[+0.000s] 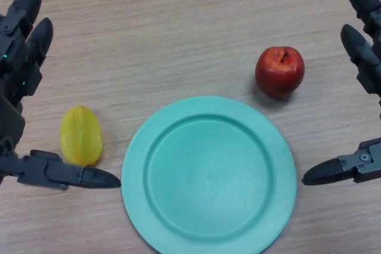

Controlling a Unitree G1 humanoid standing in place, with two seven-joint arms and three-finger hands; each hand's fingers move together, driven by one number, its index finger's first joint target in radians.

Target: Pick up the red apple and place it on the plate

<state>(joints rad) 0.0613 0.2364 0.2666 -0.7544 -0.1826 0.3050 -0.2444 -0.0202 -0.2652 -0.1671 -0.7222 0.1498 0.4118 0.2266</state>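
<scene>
Nothing accomplished yet: red apple sits on the table just beyond the plate, which is bare. Left hand and right hand both spread open, holding nothing.

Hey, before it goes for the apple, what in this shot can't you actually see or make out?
Head view only:
- Left hand: palm and arm cut off by the left edge.
- Right hand: mostly cut off by the right edge.
- Teal plate: near rim cut off by the bottom edge.
- Red apple: underside and far side hidden by its own body.
- Yellow starfruit: underside hidden.
</scene>
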